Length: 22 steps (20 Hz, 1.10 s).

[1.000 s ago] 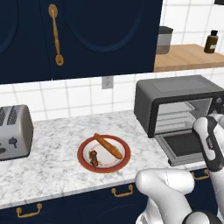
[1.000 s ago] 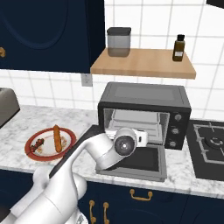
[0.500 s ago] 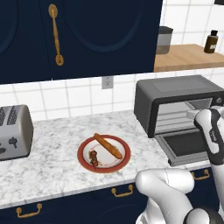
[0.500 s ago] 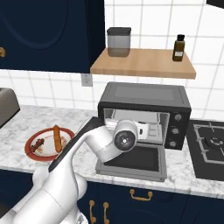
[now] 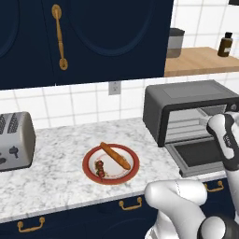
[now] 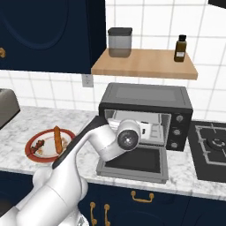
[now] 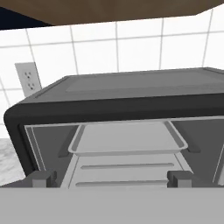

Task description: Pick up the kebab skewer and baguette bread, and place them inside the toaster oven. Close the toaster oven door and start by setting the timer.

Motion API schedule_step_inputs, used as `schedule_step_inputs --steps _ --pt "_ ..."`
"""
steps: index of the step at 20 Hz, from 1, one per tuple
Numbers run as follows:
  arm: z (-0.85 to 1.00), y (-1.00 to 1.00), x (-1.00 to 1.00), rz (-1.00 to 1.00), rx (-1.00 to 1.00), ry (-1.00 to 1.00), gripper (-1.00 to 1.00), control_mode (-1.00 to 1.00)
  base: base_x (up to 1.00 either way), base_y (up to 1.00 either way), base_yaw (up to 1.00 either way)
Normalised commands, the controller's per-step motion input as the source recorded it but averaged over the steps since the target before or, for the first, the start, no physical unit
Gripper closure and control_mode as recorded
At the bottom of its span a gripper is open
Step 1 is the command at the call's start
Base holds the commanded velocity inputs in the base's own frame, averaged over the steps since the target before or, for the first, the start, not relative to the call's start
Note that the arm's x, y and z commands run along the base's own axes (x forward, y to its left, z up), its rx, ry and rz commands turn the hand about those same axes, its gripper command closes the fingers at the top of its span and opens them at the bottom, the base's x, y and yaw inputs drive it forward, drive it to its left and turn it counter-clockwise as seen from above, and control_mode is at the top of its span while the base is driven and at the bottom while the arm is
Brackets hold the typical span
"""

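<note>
Hand view – toaster oven (image 7: 131,100) dark grey, door dropped, pale tray inside; hand (image 7: 111,178) spread, empty.

The arm's wrist (image 5: 227,140) has been carried upward and slightly to the right across the last second, so that in the left base view it is now set against the open mouth of the toaster oven (image 5: 186,100) rather than low over the lowered toaster oven door (image 5: 198,156). In the right base view the round end of the wrist (image 6: 128,136) has likewise been raised and moved right, up to the lower edge of the oven cavity
</note>
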Motion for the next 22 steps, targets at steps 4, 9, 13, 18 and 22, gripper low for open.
schedule_step_inputs --steps 4,9,13,18,22 --pt "-0.44 -0.1 0.09 0.01 0.0 -0.03 -1.0 -1.0 0.0 0.0 0.0" --pt "-0.12 0.0 0.29 0.0 0.0 -0.01 -1.0 -1.0 0.0 0.0 0.0" --pt "0.0 0.0 0.42 0.0 0.01 0.0 -1.0 -1.0 0.0 0.0 0.0" --pt "-0.08 -0.04 0.14 0.0 0.0 0.0 -1.0 -1.0 0.0 0.0 0.0" --pt "-0.01 -0.02 0.16 0.0 0.0 0.0 -1.0 -1.0 0.0 0.0 0.0"
